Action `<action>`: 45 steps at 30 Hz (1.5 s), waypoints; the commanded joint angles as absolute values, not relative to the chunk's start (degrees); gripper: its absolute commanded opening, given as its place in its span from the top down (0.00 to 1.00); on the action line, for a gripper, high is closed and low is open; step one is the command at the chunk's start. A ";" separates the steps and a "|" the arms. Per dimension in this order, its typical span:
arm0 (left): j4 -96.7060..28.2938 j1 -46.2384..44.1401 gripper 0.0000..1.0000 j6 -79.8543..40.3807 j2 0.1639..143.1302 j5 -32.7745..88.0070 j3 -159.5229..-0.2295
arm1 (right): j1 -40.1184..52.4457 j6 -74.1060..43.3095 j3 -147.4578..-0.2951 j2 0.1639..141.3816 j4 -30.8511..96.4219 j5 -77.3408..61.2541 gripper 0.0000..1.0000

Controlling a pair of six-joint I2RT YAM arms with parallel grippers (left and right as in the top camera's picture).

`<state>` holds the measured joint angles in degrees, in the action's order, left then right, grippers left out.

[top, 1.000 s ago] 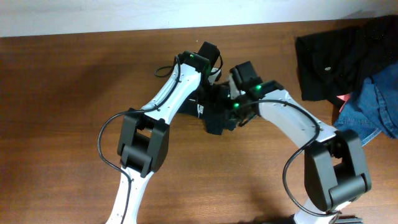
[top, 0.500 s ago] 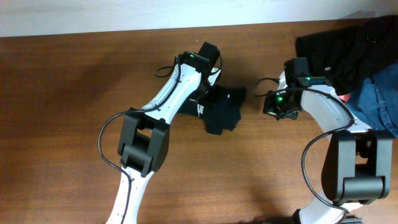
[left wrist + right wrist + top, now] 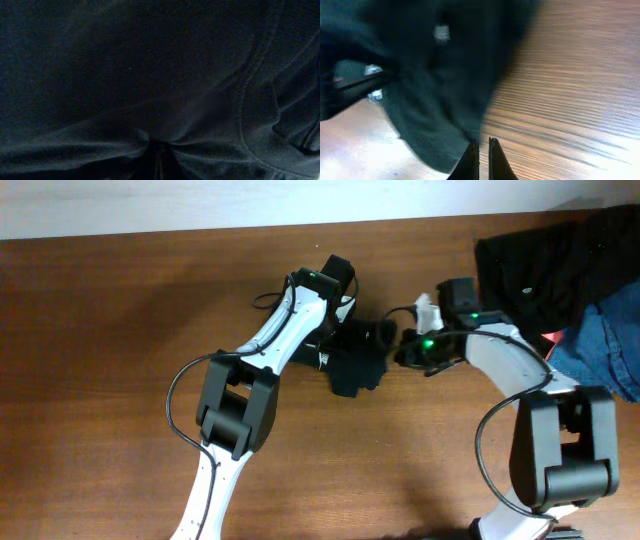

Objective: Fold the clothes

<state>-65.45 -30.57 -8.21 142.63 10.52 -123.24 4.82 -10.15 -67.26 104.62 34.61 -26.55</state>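
The left tool [image 3: 338,315] pinched the bunched black T-shirt [image 3: 358,362] at mid-frame on the tabletop [image 3: 120,330]. The right tool [image 3: 482,146], pressed together and empty, sat just beside the garment's right edge.

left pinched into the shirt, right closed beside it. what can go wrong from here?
1. The T-shirt is a crumpled lump and the left wrist camera sees only black cloth; a pull by the left gripper may drag the whole bundle.
2. The right gripper is shut and empty at the shirt's edge; advancing like that would likely shove the cloth, not grab it.
3. The right arm is close to the jeans and could snag them.
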 commanded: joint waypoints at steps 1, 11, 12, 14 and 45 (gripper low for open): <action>-64.55 -31.24 1.00 -8.51 146.50 10.09 -122.91 | 8.19 -9.54 -66.94 103.02 33.50 -29.39 0.96; -63.88 -31.22 1.00 -8.51 146.52 10.07 -122.91 | 14.26 -12.95 -66.78 105.65 28.99 -26.65 0.96; -63.88 -31.22 0.99 -8.51 146.52 10.07 -122.91 | 14.35 -12.95 -66.65 106.02 28.80 -26.39 0.96; -63.86 -31.22 0.99 -8.51 146.52 9.72 -122.91 | 14.35 -12.95 -66.17 106.59 28.21 -26.37 0.96; -69.08 -19.40 0.99 -8.47 146.45 0.38 -123.59 | 12.62 -18.55 -53.87 108.18 16.38 -15.77 0.96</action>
